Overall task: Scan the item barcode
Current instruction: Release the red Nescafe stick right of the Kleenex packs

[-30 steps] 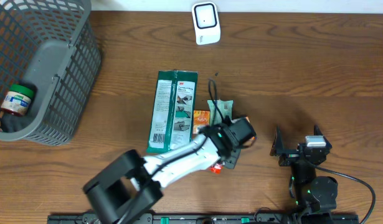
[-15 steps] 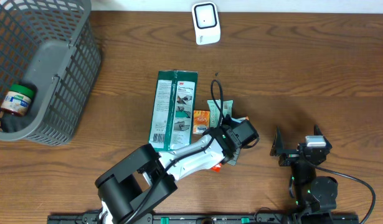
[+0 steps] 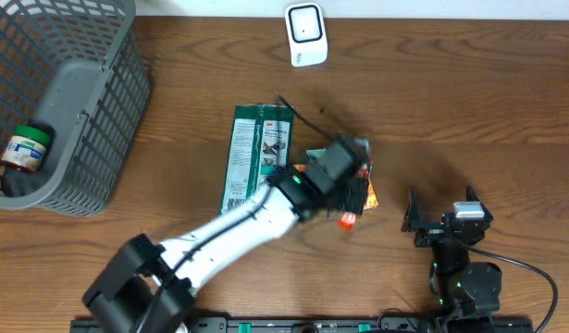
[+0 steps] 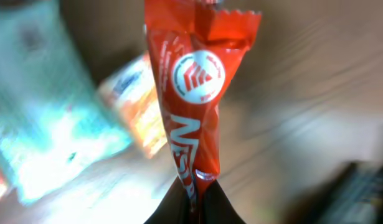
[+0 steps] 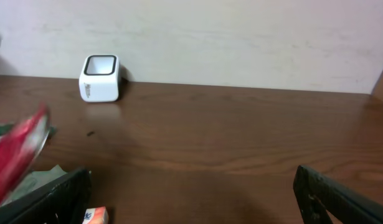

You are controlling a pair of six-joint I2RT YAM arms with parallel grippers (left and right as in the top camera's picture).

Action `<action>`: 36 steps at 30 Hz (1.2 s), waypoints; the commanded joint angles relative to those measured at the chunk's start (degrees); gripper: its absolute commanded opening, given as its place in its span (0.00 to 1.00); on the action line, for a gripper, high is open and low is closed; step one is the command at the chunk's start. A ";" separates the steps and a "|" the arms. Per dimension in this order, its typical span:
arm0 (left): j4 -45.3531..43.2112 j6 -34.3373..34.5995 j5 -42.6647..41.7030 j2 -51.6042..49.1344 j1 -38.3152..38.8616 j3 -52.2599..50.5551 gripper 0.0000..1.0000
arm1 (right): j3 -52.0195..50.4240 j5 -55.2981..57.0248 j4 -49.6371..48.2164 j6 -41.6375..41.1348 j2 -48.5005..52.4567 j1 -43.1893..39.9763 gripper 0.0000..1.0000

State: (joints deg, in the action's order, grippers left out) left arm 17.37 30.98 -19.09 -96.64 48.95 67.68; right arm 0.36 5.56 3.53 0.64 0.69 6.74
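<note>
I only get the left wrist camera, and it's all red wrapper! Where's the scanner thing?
Observer: The white scanner stands at the far edge of the table, beyond the red packet that the left gripper pinches.
Operator: Is the other arm helping?
Observer: No. The right gripper sits apart on the right, open and holding nothing.
Operator: Is there more stuff to scan?
Observer: A jar lies inside the grey basket at the left of the table.
</note>
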 commanded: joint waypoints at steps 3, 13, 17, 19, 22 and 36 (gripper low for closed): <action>-9.68 -0.50 -25.79 -5.11 -7.32 0.55 0.07 | -0.04 -0.07 0.17 0.26 -0.31 -0.33 0.99; -25.64 3.72 -35.45 -16.90 -13.92 0.55 0.17 | -0.04 -0.07 0.17 0.26 -0.31 -0.33 0.99; -25.14 0.07 -32.11 -17.33 -14.21 0.55 0.27 | -0.04 -0.07 0.17 0.28 -0.31 -0.33 0.99; -25.11 -1.20 -30.32 -17.31 -14.05 0.55 0.38 | -0.04 -0.09 0.17 0.26 -0.31 -0.33 0.99; -25.22 -1.16 -28.11 -16.76 -14.78 0.57 0.50 | -0.04 -0.09 0.17 0.26 -0.31 -0.33 0.99; 11.61 -12.55 -8.59 1.62 -21.81 17.94 0.72 | -0.04 -0.07 0.17 0.26 -0.31 -0.33 0.99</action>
State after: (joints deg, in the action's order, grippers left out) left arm 18.76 26.06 -38.98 -100.16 29.02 76.31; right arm 0.36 5.56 3.53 0.64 0.69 6.74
